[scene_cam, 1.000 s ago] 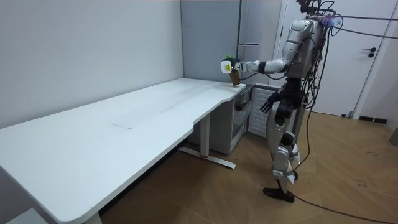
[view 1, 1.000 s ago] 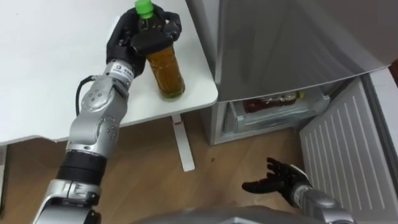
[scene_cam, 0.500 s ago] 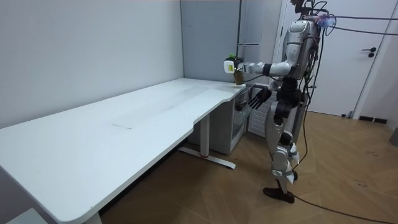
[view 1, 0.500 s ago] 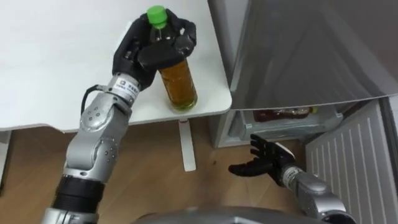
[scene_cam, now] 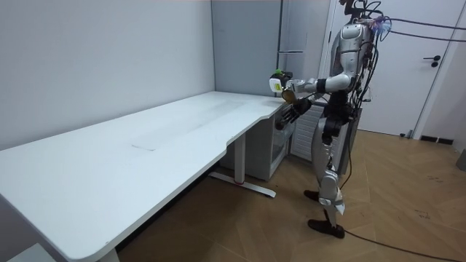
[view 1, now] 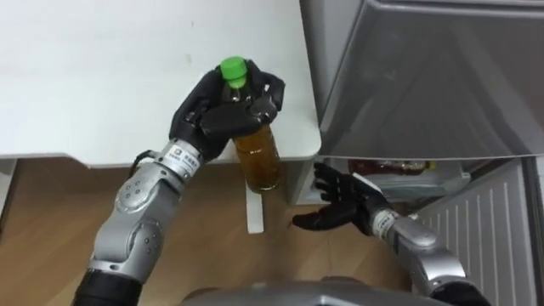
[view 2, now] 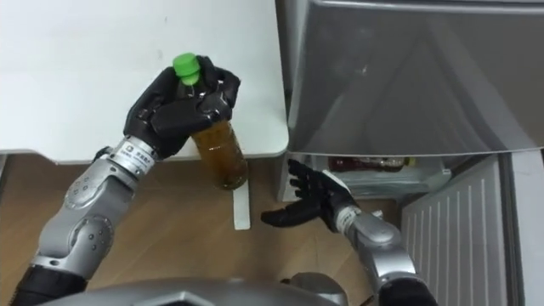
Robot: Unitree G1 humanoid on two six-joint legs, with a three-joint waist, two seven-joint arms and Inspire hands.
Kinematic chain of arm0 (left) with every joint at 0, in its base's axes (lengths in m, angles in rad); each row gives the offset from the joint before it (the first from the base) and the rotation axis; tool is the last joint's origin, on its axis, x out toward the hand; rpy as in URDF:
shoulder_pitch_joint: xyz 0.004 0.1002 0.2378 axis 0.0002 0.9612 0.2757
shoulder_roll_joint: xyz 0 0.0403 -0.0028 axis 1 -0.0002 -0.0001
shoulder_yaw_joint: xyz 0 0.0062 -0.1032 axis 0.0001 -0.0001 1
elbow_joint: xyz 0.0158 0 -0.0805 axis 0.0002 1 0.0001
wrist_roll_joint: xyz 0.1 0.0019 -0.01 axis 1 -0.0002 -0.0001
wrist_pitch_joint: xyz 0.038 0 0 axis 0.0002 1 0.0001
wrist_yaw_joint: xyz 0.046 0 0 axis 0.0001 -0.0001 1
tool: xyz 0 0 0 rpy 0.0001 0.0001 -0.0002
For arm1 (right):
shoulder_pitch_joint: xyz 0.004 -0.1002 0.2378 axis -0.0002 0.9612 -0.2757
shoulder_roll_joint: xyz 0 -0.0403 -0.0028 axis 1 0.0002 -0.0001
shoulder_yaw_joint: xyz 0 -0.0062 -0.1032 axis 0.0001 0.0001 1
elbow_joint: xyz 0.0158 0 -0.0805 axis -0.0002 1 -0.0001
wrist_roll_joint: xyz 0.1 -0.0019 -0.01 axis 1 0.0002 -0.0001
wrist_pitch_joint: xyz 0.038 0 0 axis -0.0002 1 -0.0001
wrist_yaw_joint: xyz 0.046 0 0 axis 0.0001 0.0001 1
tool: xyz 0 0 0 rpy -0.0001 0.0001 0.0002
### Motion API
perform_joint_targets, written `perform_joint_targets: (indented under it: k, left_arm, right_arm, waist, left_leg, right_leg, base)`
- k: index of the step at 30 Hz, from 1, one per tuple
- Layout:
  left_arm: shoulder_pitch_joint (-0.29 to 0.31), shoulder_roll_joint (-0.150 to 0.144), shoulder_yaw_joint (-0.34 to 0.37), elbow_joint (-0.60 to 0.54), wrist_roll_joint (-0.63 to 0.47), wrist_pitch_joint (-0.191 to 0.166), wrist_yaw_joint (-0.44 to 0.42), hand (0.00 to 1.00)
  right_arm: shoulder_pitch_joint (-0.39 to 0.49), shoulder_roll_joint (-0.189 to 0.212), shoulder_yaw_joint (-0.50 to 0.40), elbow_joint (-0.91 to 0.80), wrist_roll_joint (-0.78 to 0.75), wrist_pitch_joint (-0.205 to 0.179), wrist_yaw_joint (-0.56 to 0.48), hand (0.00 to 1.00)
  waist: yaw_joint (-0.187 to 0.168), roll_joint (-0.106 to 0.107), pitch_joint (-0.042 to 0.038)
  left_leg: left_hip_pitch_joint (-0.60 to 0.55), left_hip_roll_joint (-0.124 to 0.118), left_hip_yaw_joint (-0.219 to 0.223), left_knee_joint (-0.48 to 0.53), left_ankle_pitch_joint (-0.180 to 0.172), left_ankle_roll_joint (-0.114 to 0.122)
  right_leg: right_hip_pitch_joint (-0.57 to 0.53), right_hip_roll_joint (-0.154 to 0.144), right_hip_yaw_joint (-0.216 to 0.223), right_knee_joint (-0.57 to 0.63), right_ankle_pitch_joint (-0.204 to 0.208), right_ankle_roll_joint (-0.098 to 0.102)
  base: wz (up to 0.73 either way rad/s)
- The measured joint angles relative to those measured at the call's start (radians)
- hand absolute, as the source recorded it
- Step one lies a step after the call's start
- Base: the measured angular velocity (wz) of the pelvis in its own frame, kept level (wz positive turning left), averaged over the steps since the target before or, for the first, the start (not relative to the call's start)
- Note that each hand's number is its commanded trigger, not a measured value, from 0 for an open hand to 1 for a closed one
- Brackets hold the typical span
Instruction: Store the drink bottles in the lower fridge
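My left hand is shut on a bottle of amber tea with a green cap, gripping it near the neck. The bottle hangs upright past the white table's corner, its base over the floor. My right hand is open, palm turned toward the bottle, a little right of and below it. The lower fridge stands open to the right, with a dark drink lying on its shelf. In the room view the bottle is out in front of my chest by the fridge.
The fridge's grey upper door looms at the right. The open lower door, white and ribbed inside, swings out at the lower right. A white table leg stands on the wooden floor below the bottle.
My left hand has drawn the bottle off the table, toward me and past its edge. My right hand has risen and come left, close to the bottle.
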Motion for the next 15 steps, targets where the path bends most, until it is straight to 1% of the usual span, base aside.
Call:
perform_joint_targets:
  k: [2, 4, 8, 11, 15]
  left_arm:
    - [0.02, 0.012, -0.004, 0.0, 0.0, 0.001, -0.014, 1.0]
    - [0.024, 0.015, -0.004, 0.0, -0.001, 0.001, -0.028, 1.0]
    - [0.028, 0.017, -0.01, 0.0, -0.01, 0.001, -0.051, 1.0]
    - [0.029, 0.022, -0.036, 0.003, -0.013, 0.001, -0.081, 1.0]
    - [0.029, 0.027, -0.062, 0.016, -0.048, 0.001, -0.098, 1.0]
  right_arm:
    - [0.0, -0.005, 0.016, -0.02, -0.01, 0.006, 0.039, 0.0]
    - [0.0, -0.006, 0.022, -0.028, -0.015, 0.006, 0.065, 0.0]
    - [0.0, -0.007, 0.035, -0.048, -0.021, 0.006, 0.113, 0.0]
    - [0.001, -0.02, 0.045, -0.047, -0.022, 0.006, 0.142, 0.0]
    - [0.002, -0.028, 0.053, -0.047, -0.022, 0.006, 0.158, 0.0]
  waist:
    - [0.001, -0.001, -0.0003]
    - [0.001, -0.002, -0.0004]
    - [-0.001, -0.004, -0.0024]
    - [-0.002, -0.004, -0.0026]
    - [-0.002, -0.005, -0.0025]
  left_leg:
    - [-0.004, -0.007, 0.0, 0.013, 0.0, 0.002]
    - [-0.006, -0.01, 0.001, 0.018, -0.002, 0.005]
    - [-0.024, -0.01, 0.003, 0.032, -0.007, 0.013]
    - [-0.028, -0.01, 0.004, 0.035, -0.006, 0.013]
    - [-0.028, -0.009, 0.005, 0.033, -0.006, 0.013]
  right_leg:
    - [0.0, -0.009, -0.001, 0.009, 0.0, 0.003]
    - [-0.001, -0.014, -0.002, 0.016, -0.002, 0.007]
    - [-0.015, -0.018, -0.004, 0.027, -0.003, 0.007]
    - [-0.015, -0.02, -0.012, 0.029, -0.003, 0.007]
    - [-0.015, -0.019, -0.018, 0.028, -0.004, 0.006]
  base:
    - [0.07]
    - [0.02]
    - [0.01]
    - [0.06]
    - [0.0]
